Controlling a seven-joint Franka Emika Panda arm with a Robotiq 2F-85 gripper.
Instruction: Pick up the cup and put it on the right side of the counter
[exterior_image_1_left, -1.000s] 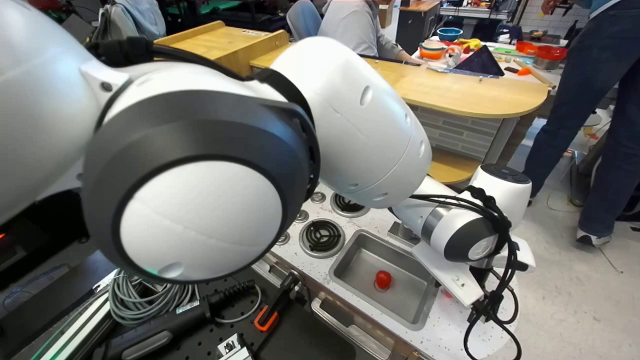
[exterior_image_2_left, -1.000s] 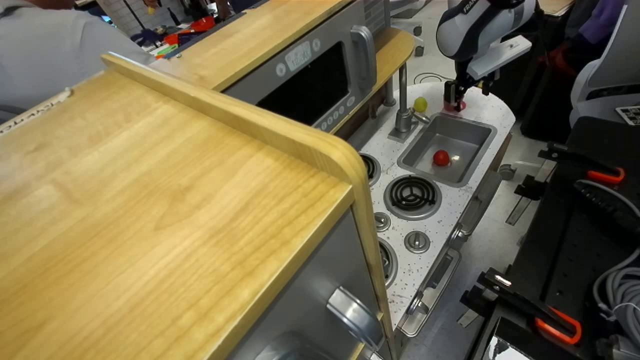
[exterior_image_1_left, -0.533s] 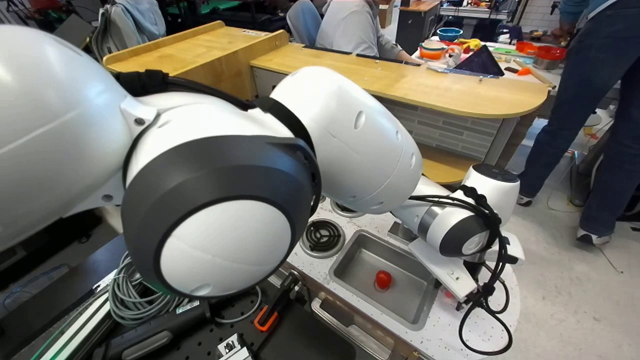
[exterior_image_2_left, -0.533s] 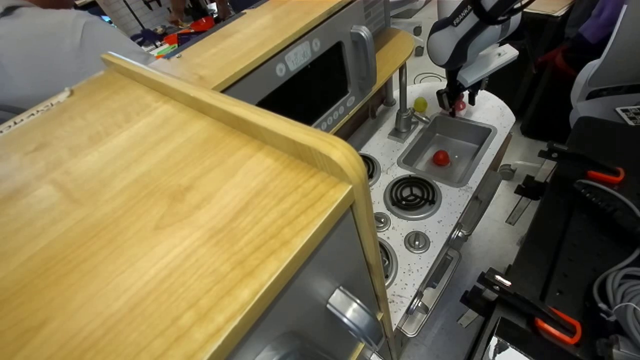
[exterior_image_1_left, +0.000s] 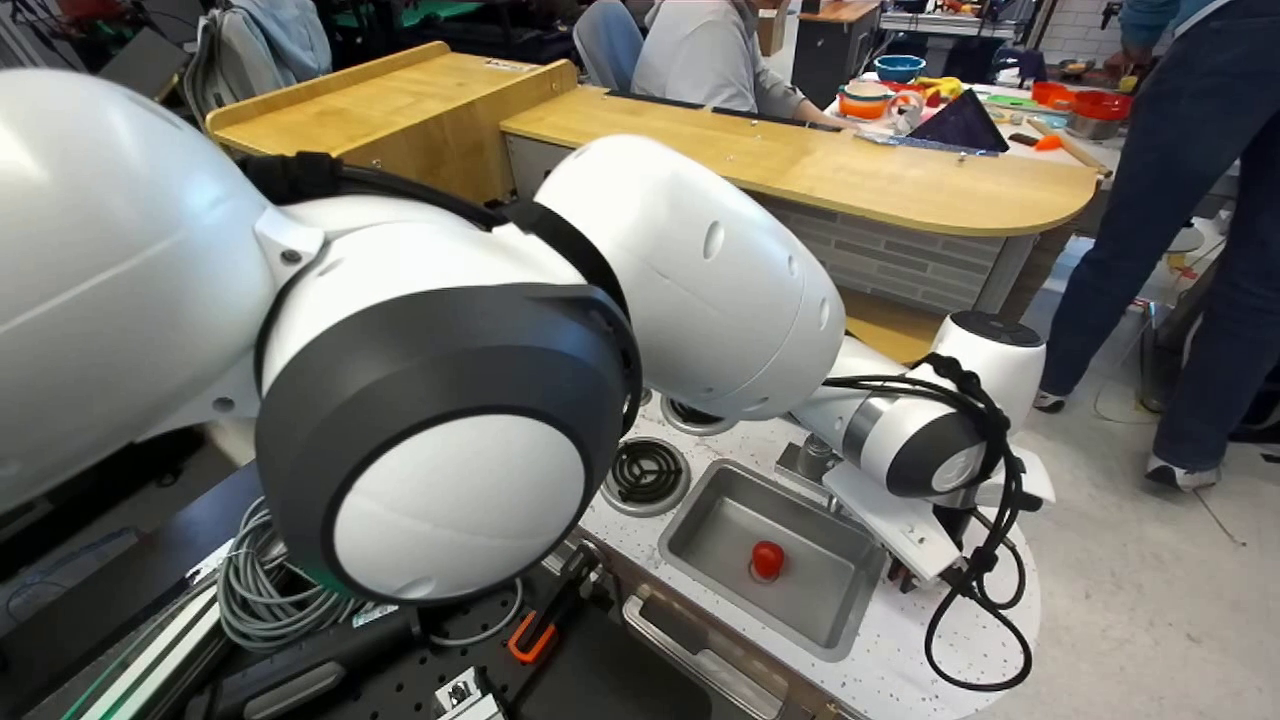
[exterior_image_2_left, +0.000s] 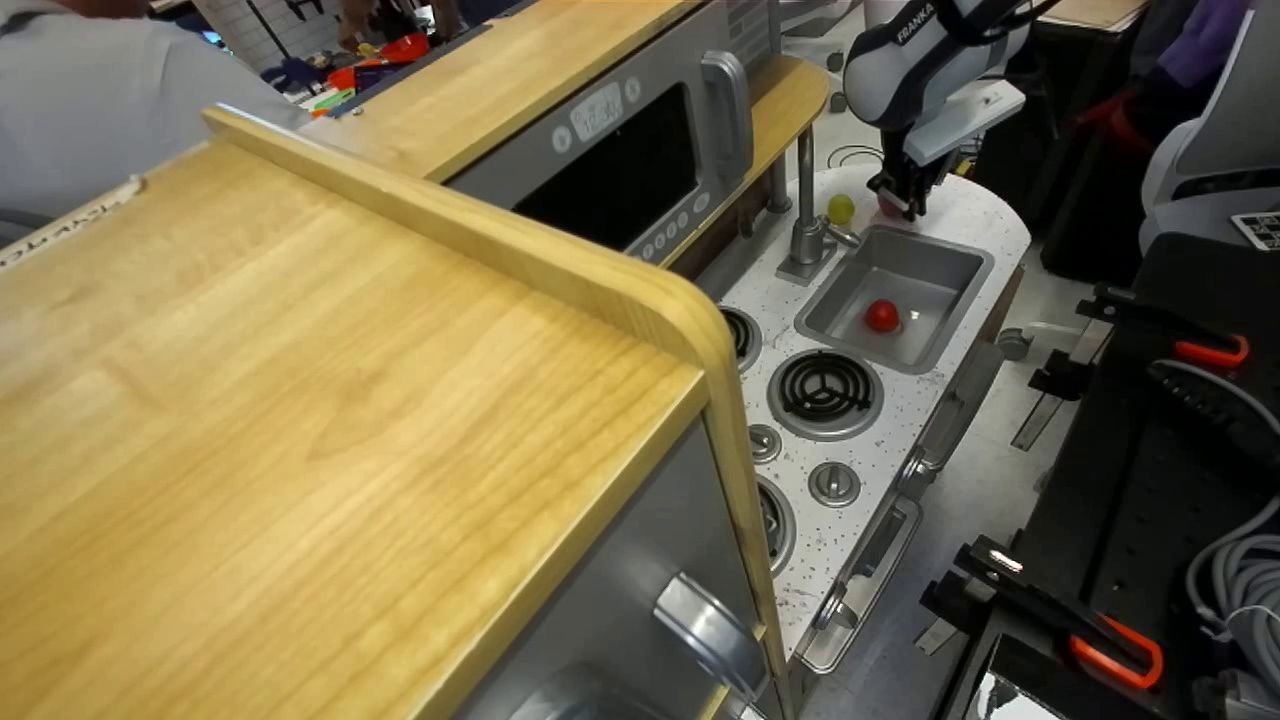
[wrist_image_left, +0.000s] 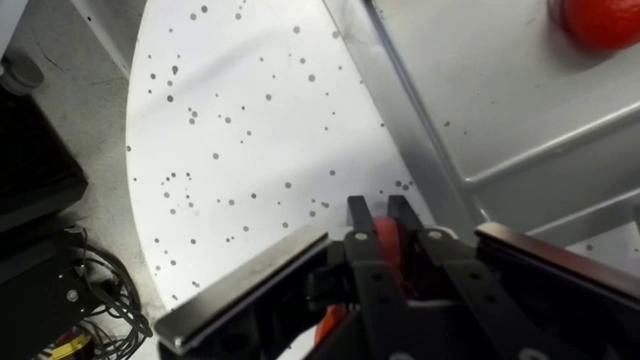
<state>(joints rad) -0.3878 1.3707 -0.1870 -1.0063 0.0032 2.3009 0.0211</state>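
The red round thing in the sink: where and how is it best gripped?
Probably across two opposite flanks at its widest, coming straight down. The red round thing looks ball-like, with no handle showing, and sits low in the sink, apart from its walls, which would likely hinder a sideways approach.

Pale flr, blue-grey chair in bkgd.

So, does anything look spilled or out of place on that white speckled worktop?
No spill shows. The round red object lying in the grey rectangular sink might seem misplaced, as if it rolled in.
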